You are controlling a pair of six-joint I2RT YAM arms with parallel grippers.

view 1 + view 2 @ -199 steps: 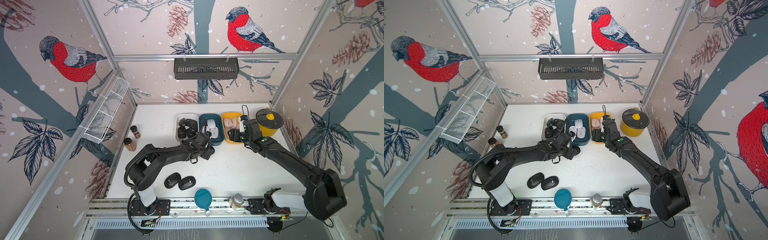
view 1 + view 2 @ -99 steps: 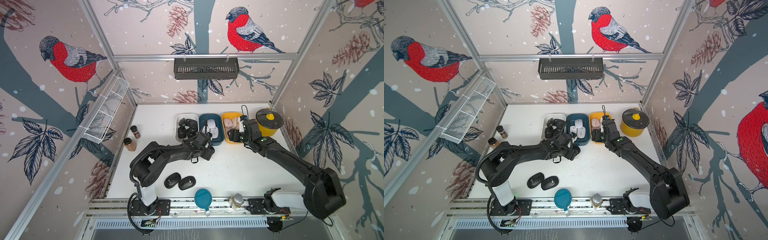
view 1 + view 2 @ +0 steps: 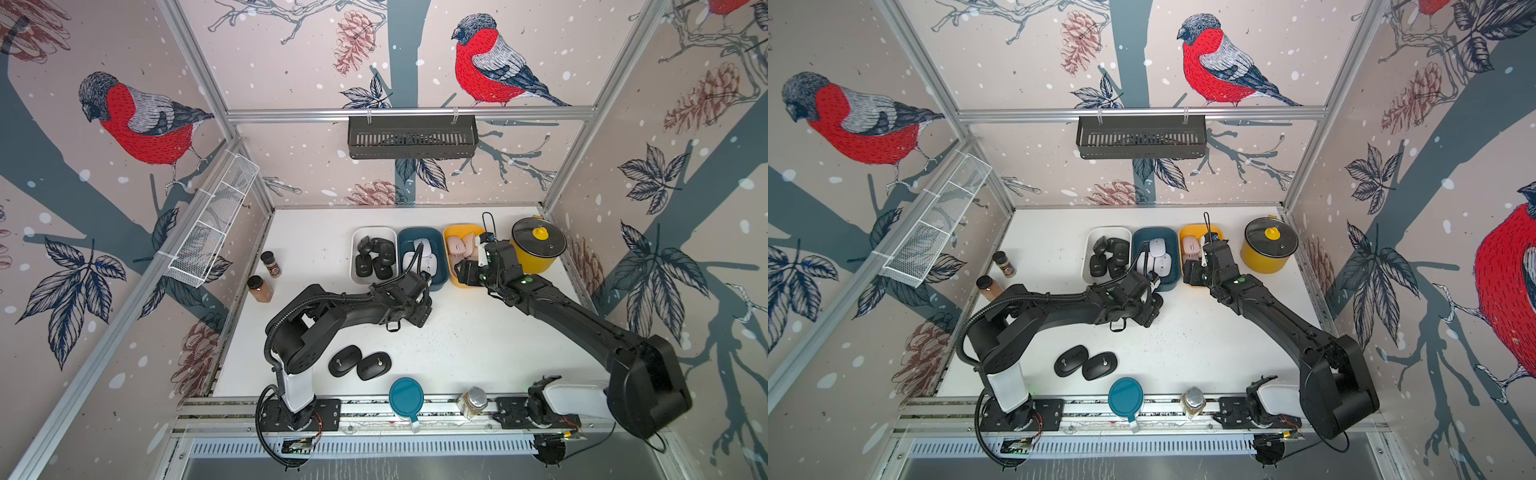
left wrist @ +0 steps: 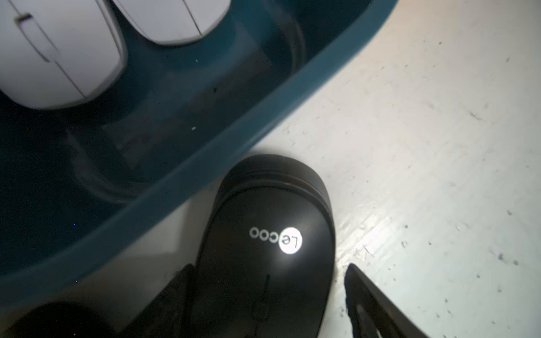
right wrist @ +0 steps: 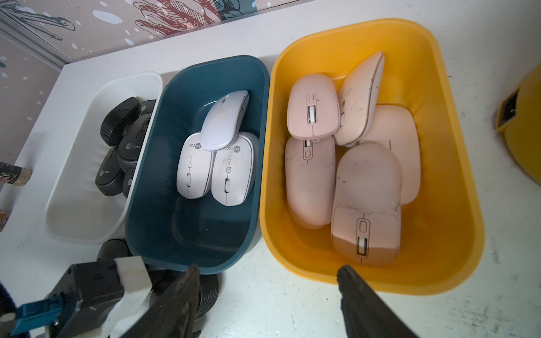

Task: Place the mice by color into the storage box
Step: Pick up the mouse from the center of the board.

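Three storage boxes stand side by side at the back. The white box (image 3: pixel 360 237) holds several black mice (image 5: pixel 128 146), the blue box (image 3: pixel 441 277) three white mice (image 5: pixel 225 169), and the yellow box (image 5: pixel 439 204) several pink mice (image 5: pixel 366 190). My left gripper (image 4: pixel 269 267) is low at the blue box's front rim (image 4: pixel 205 164), open astride a black mouse (image 4: pixel 269 248) on the table. One finger touches it; a gap shows at the other. My right gripper (image 5: pixel 268 269) is open and empty, in front of the gap between the blue and yellow boxes. Two more black mice (image 3: pixel 345 360) (image 3: pixel 374 365) lie near the front.
A yellow lidded pot (image 3: pixel 536 249) stands right of the boxes. Two spice jars (image 3: pixel 271 264) (image 3: pixel 259 289) are at the left edge. A teal lid (image 3: pixel 406 397) and a glass jar (image 3: pixel 473 402) sit on the front rail. A wire basket (image 3: pixel 212 224) hangs on the left wall.
The left arm has shifted slightly at the blue box's front and its jaws have narrowed a little around the black mouse. The right arm has not moved.
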